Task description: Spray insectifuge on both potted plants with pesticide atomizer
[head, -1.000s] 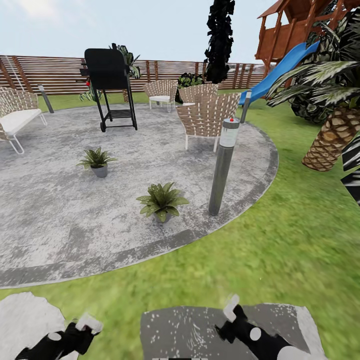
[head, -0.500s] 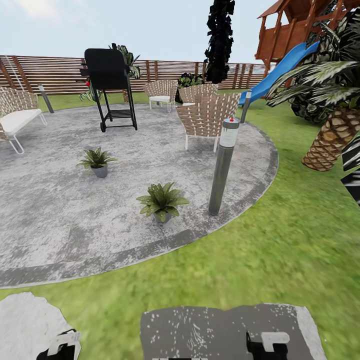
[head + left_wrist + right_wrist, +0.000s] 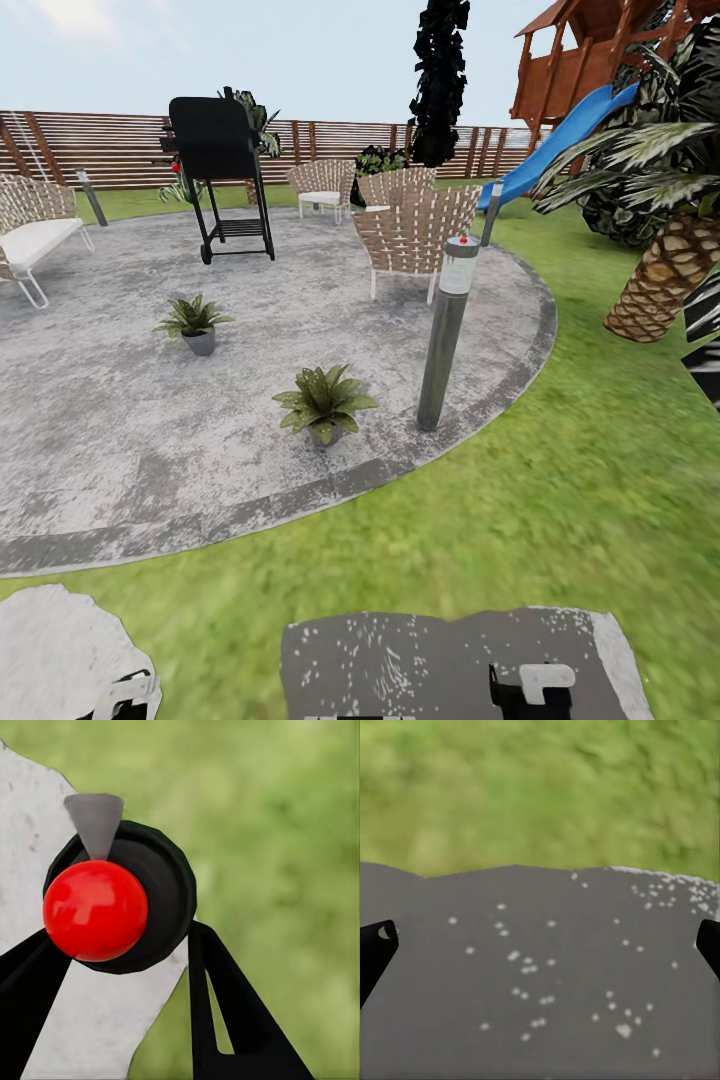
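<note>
**Carry atomizer to plants**

Left gripper [image 3: 120, 937] looks clamped on atomizer [image 3: 96, 911]. Right gripper [image 3: 540, 945] is spread, empty. Near plant [image 3: 322, 400] at approx. 12 o'clock, far plant [image 3: 195, 322] at 11. Keep grip firm; aim nozzle [image 3: 94, 825] plantward.

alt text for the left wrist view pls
Close-up of a black round atomizer top with a red ball cap and a gray cone nozzle, sitting between the left gripper's two black fingers. Behind it lie blurred green grass and a pale stone surface.
</note>
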### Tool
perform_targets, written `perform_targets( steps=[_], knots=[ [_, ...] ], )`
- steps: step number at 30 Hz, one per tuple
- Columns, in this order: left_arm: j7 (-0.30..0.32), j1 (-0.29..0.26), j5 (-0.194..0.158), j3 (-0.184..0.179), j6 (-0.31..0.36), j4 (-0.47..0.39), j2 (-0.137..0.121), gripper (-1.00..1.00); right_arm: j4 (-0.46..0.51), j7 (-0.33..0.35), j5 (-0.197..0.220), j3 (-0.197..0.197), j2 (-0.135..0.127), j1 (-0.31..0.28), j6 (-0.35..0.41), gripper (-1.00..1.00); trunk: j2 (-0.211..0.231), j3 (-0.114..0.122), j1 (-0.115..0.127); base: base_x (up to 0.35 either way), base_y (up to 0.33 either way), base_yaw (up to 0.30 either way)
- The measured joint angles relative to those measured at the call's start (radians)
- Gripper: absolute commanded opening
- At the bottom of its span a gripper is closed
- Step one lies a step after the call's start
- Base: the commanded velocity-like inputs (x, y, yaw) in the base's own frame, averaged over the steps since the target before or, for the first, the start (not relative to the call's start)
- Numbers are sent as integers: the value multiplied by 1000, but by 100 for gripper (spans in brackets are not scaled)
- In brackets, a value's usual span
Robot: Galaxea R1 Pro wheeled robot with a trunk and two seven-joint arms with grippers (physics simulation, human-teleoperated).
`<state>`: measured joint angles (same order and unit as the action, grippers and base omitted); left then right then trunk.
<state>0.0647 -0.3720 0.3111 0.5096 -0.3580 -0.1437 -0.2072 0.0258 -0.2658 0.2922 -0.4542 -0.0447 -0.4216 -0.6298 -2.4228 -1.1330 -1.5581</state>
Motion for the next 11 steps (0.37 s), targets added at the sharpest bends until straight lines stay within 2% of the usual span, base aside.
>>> perform_targets(
  steps=[11],
  knots=[
    [-2, 1, -4, 0, 0, 1, 12, -100, 0, 0, 0, 0, 12, 5, 0, 100, 0, 0, 0, 0, 0, 0]
  ],
)
